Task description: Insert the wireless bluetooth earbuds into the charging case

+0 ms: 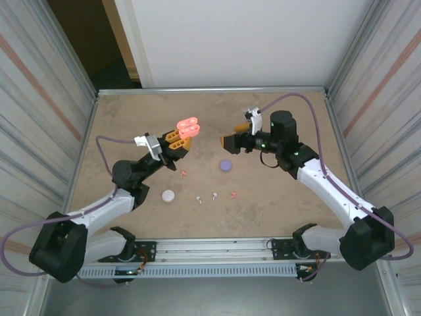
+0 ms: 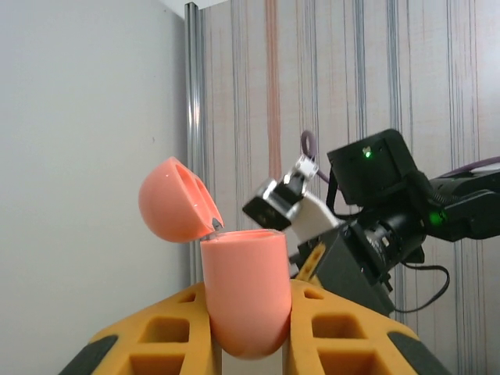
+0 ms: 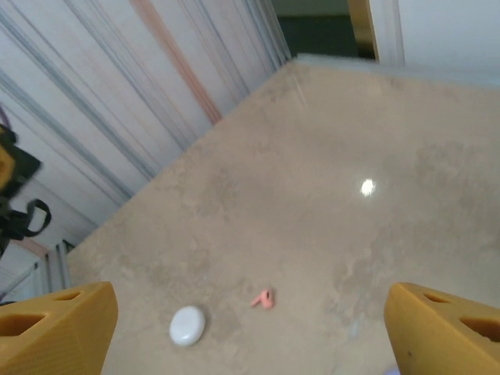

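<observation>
Our left gripper [image 2: 246, 337] clamps the open coral-pink plastic case [image 2: 244, 291]; our right gripper [image 3: 250, 332] gapes wide opposite, tiny pink earbud [image 3: 263, 298] and round white case [image 3: 187, 326] beneath it.

Open coral charging case [image 1: 188, 126] upright, lid hinged back, above frame centre. First coral earbud [image 1: 185, 174] below it. Second coral earbud [image 1: 233, 194], left white earbud [image 1: 198, 199] and right white earbud [image 1: 214, 195] lie loose, lower centre.

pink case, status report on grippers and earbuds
Left gripper shut on pink case, lid open, held off the table. Right gripper open, empty. Pink earbuds loose on table. Nothing blocking the case mouth.
</observation>
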Controlling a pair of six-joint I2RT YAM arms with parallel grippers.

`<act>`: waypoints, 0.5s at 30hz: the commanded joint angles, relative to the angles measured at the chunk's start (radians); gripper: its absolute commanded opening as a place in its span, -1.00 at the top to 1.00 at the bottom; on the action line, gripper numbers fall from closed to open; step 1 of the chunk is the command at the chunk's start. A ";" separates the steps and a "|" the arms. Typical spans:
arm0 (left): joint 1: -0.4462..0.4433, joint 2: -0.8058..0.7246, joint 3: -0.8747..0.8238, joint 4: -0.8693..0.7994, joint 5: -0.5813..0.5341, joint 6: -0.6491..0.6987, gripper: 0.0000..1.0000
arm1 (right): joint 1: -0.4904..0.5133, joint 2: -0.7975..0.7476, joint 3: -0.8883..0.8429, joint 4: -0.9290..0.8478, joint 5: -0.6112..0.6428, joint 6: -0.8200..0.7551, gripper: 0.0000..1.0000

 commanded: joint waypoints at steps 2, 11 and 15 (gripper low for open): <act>0.004 -0.065 -0.009 -0.026 -0.019 0.042 1.00 | 0.024 0.082 -0.005 -0.080 -0.034 0.108 -0.63; 0.002 -0.132 -0.020 -0.050 -0.018 0.045 1.00 | 0.135 0.334 0.077 -0.054 -0.005 0.099 -0.42; 0.002 -0.140 -0.020 -0.050 -0.015 0.045 1.00 | 0.171 0.442 0.131 -0.053 0.005 0.087 -0.33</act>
